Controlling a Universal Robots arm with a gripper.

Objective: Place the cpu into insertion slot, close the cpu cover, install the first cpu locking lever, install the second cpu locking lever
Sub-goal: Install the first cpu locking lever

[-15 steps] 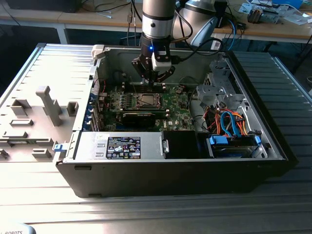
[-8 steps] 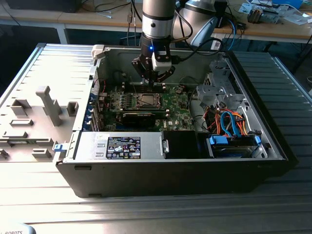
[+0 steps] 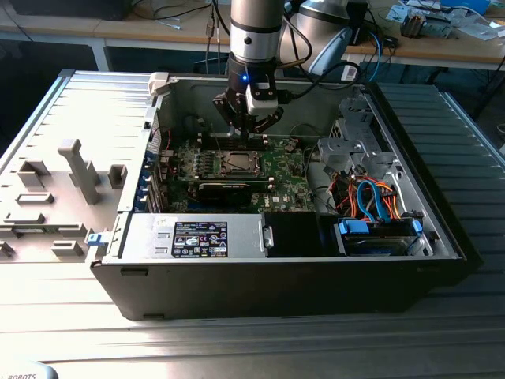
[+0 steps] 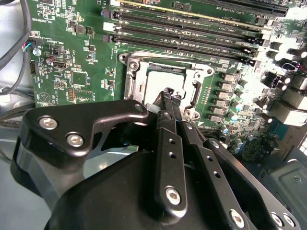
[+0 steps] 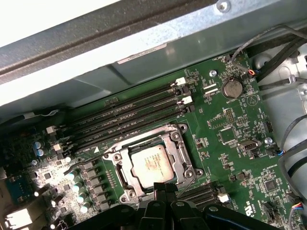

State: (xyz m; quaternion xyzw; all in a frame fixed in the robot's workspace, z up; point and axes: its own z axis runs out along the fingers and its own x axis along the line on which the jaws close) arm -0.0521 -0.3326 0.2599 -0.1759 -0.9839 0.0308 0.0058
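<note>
tool (image 4: 169, 97) closed above seated cpu (image 5: 152, 166)

A grey ribbed metal table (image 3: 71, 106) filled the foreground, and bright light reflected on its surface. Behind it stood a wooden bench (image 3: 465, 49) carrying cables (image 3: 177, 12) and loose papers (image 3: 430, 16). The floor under the bench was dark.

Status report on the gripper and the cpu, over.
Gripper shut, empty, over the socket edge. Cpu seated in insertion slot, cpu cover down around it. Nothing in the way.
</note>
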